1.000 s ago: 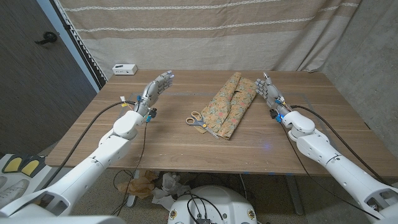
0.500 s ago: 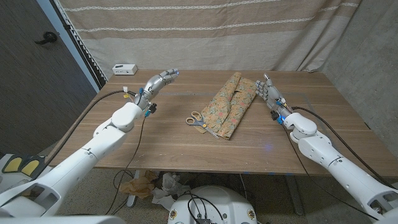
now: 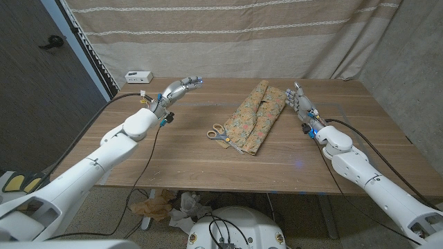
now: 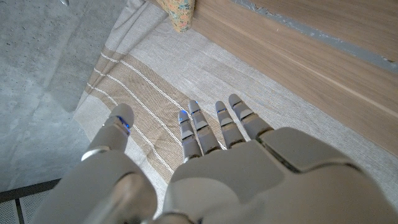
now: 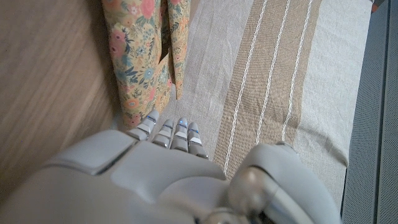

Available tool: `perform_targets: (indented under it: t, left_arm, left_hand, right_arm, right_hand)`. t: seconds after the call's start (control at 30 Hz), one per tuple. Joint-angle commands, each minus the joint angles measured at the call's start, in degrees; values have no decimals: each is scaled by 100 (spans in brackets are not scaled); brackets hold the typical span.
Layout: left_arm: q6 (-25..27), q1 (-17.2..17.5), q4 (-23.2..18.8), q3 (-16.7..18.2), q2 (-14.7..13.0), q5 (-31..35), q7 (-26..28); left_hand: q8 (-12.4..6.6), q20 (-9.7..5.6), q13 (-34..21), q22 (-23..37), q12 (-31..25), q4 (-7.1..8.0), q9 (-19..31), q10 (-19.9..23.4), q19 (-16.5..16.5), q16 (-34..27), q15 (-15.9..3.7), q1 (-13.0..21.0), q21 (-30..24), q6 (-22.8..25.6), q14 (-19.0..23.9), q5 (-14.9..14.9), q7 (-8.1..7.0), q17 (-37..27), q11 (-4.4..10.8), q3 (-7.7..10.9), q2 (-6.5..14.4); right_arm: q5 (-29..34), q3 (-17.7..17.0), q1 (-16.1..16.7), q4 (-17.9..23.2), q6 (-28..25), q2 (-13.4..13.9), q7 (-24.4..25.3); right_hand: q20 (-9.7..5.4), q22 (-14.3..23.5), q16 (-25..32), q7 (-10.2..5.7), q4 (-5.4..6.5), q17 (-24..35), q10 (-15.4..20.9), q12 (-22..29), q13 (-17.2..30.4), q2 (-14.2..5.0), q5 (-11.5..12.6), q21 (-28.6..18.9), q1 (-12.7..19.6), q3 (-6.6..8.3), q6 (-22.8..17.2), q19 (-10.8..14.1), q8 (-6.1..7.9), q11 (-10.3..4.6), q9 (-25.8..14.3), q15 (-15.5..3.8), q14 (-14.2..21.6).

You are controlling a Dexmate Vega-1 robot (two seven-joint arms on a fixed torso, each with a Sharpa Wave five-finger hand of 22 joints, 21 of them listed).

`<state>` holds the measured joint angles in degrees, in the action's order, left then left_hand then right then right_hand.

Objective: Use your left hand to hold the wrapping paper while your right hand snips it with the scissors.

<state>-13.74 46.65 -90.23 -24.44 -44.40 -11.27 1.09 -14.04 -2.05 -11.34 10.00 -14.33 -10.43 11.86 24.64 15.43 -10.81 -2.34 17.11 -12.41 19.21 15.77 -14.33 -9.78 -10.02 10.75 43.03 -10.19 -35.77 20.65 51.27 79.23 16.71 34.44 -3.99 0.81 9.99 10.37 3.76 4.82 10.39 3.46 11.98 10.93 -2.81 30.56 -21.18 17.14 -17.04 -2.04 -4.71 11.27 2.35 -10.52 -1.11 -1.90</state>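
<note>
Showing the scene: a robot with two arms at a wooden table, a striped cloth hanging behind it.
Table (image 3: 173, 159): wooden top that bears the wrapping paper, the scissors and a small white box at its far left corner.
Curtain (image 3: 228, 34): beige cloth with pale stripes, hanging behind the table's far edge; also seen past the fingers in both wrist views.
Wrapping paper (image 3: 257, 116): floral sheet, loosely rolled or folded, lying slantwise at the middle of the table, its far end near the right hand; its end shows in the right wrist view (image 5: 140, 59) just beside that hand's fingertips, and a small corner shows in the left wrist view (image 4: 177, 12).
Left hand (image 3: 176, 91): raised over the far left part of the table, fingers stretched out and apart, pointing toward the paper, holding nothing; well apart from the paper. In the left wrist view (image 4: 211, 162) the fingers are straight with the thumb set off to the side.
Right hand (image 3: 297, 102): just beside the paper's far right edge, fingers extended and holding nothing; whether it touches the paper cannot be told. In the right wrist view (image 5: 168, 168) the fingers lie close side by side.
Scissors (image 3: 220, 134): orange-handled, lying on the table at the paper's left edge, blades pointing toward the paper's near end; no hand touches them.
White box (image 3: 138, 76): small, at the table's far left corner, near the curtain.
</note>
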Motion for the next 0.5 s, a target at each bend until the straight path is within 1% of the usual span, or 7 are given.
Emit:
perform_targets:
  t: [0.03,0.17,0.23,0.27,0.37,0.5]
  left_arm:
    - [582,91,-682,48,-454,422,37]
    - [758,120,-868,59,-587,579,46]
    - [844,120,-944,58,-647,639,22]
    - [876,123,-976,56,-670,680,26]
    - [1066,119,-1125,37,-771,849,20]
    - [1174,76,-1213,-6,-841,994,-45]
  left_hand:
    - [36,-81,-22,7,15,-16,16,26,-30,0,-725,104,39,-64,18,-43,2,-9,-29,34,-12]
    - [28,-75,-24,6,16,-18,14,41,-33,-3,-728,133,48,-37,23,-52,11,-10,-17,31,-18]
    - [23,-72,-26,6,16,-20,14,56,-34,-5,-725,157,54,-19,25,-58,6,-11,21,28,-23]
    - [17,-74,-27,6,16,-20,14,62,-35,-5,-731,172,57,0,27,-62,-8,-12,24,26,-25]
    - [15,-65,-30,6,16,-22,14,75,-43,-6,-731,201,66,10,27,-71,-10,-13,16,23,-28]
    - [3,-61,-34,6,17,-24,14,88,-49,-5,-728,236,75,44,22,-81,-34,-15,27,20,-32]
  right_arm:
    - [86,9,-58,-32,18,-9,87]
    - [96,10,-61,13,-47,0,143]
    - [117,15,-65,22,-50,11,150]
    - [122,13,-65,17,-32,6,155]
    - [108,-1,-47,50,-48,10,181]
    - [90,-32,2,124,-74,36,229]
  right_hand:
    - [-14,12,-11,-7,-14,8,-64,-11,-6,-20,40,19,43,-13,29,-42,-10,-4,-13,-4,-74]
    - [-15,12,-10,-12,-16,8,-81,-15,-6,-24,40,31,44,-12,40,-41,-15,-4,-13,-12,-86]
    - [-10,12,-12,-11,-17,8,-90,-17,-6,-26,41,44,44,-12,65,-56,-25,-3,-13,-4,-100]
    - [-4,13,-15,-7,-18,8,-160,-40,-6,-30,41,61,44,-12,92,-63,-34,-13,-13,8,-130]
    - [4,14,-13,-7,-20,8,-181,-43,-6,-32,41,76,43,-12,115,-68,-41,-26,-13,7,-143]
    - [-6,14,-9,-10,-20,8,-183,-41,-5,-33,41,83,42,-12,115,-66,-39,-24,-13,-6,-141]
